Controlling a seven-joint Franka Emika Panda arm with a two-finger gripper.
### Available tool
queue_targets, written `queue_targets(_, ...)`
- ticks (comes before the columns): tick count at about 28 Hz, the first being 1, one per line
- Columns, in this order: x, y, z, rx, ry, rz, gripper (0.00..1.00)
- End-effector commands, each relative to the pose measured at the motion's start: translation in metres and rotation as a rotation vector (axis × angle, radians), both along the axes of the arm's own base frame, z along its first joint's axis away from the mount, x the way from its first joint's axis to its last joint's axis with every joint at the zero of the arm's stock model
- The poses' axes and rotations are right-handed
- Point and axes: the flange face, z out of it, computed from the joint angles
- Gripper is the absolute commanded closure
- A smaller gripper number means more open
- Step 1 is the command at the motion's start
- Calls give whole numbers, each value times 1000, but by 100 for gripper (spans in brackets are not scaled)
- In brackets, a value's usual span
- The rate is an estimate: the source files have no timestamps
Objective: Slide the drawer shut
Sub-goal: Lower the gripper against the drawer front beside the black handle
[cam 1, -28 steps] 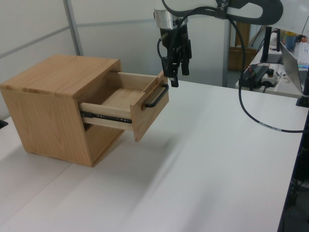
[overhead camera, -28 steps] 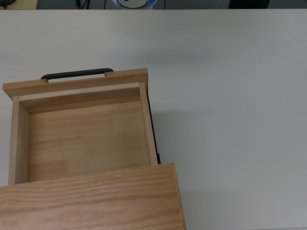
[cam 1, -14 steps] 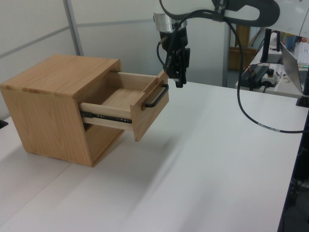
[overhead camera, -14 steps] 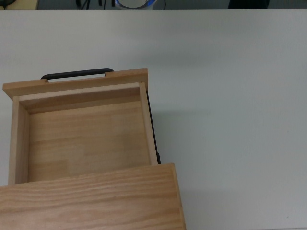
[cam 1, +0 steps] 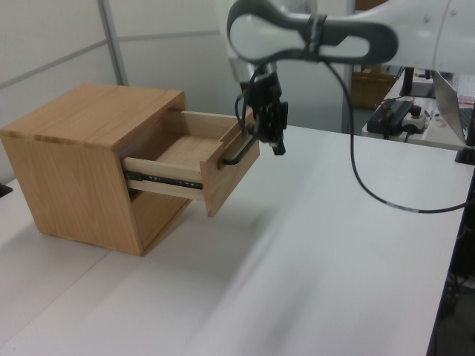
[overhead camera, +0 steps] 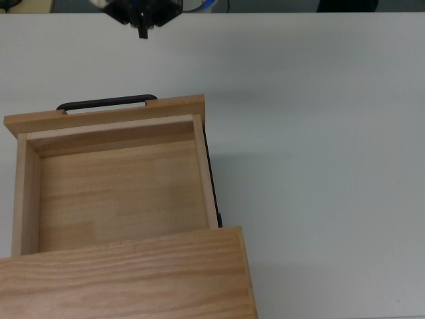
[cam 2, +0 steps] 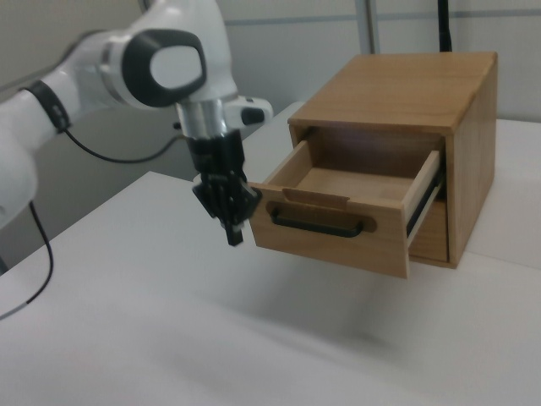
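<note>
The drawer point(overhead camera: 119, 193) stands pulled far out of the wooden cabinet point(overhead camera: 133, 279), and its pine tray holds nothing. A black bar handle point(overhead camera: 106, 102) runs across its front panel point(cam 1: 230, 167). My gripper point(overhead camera: 141, 30) hangs fingers down in front of that panel, a short way off the handle over the white table. In the left view the gripper point(cam 1: 277, 144) overlaps the handle's far end point(cam 1: 239, 154). The right view puts the gripper point(cam 2: 233, 235) just left of the front panel point(cam 2: 338, 241), apart from it. Its fingers look shut on nothing.
The cabinet point(cam 1: 89, 119) rests on a white table point(overhead camera: 319, 133). A black cable point(cam 1: 371, 178) loops from the arm down to the table at the left view's right. A second desk with electronics point(cam 1: 401, 111) stands behind.
The gripper has come down and toward the drawer front, entering the top view's upper edge. The drawer has not moved.
</note>
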Motion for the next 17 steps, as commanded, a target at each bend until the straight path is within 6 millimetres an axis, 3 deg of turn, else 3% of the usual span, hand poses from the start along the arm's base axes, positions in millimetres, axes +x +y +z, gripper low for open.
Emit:
queue_targets(1,16,-1,-28,-32,14,0,100)
queue_targets(17,68,8,-46,-20,-271,15,100)
